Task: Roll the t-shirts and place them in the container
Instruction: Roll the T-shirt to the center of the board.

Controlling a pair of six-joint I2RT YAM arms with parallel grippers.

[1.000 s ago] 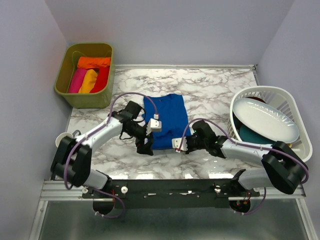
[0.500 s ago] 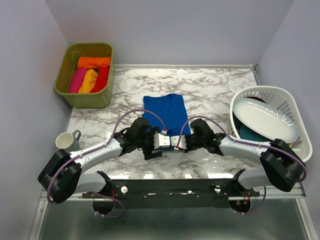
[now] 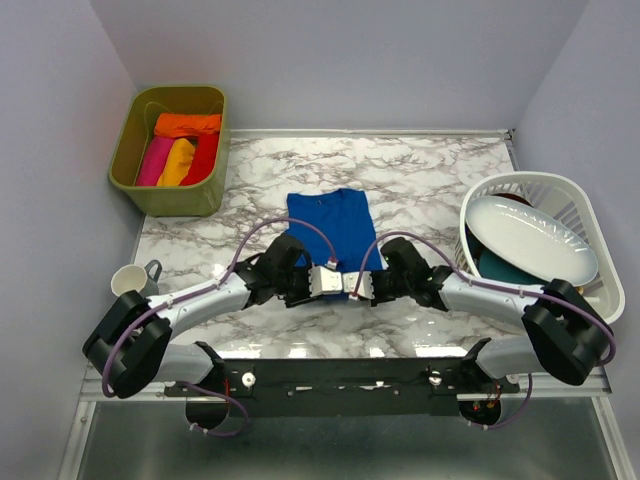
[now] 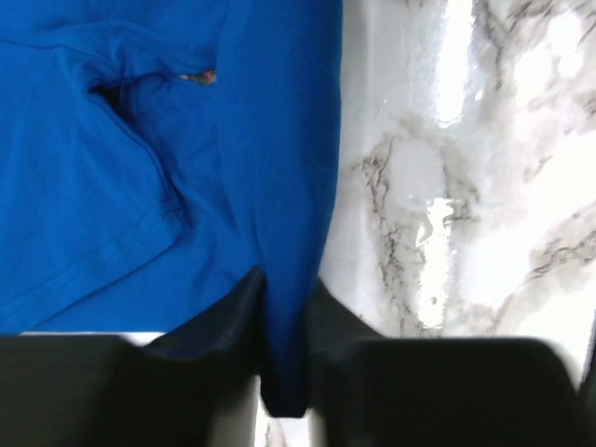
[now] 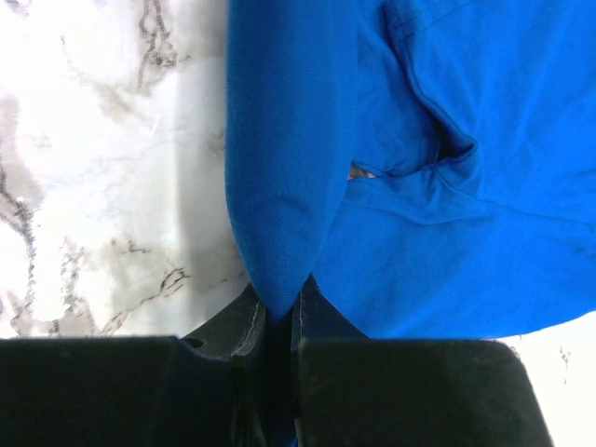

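Observation:
A royal blue t-shirt [image 3: 331, 222] lies folded on the marble table [image 3: 440, 180]. My two grippers sit side by side at its near edge. In the left wrist view the left gripper [image 4: 285, 296] is shut on a raised fold of blue cloth [image 4: 279, 168]. In the right wrist view the right gripper [image 5: 279, 303] pinches a similar fold of the same shirt [image 5: 289, 186]. Orange [image 3: 187, 124], pink [image 3: 155, 160], yellow [image 3: 179, 160] and red [image 3: 205, 158] t-shirts lie rolled in the bin. The chest graphic is hidden.
An olive bin [image 3: 131, 150] stands at the back left corner. At the right a white basket [image 3: 582, 205] holds a white plate [image 3: 530, 240] and a teal dish [image 3: 498, 268]. A white mug [image 3: 130, 282] sits by the left arm.
The left gripper has moved down a little at the shirt's near edge, beside the right gripper, and closed on the cloth. The right gripper has kept its hold.

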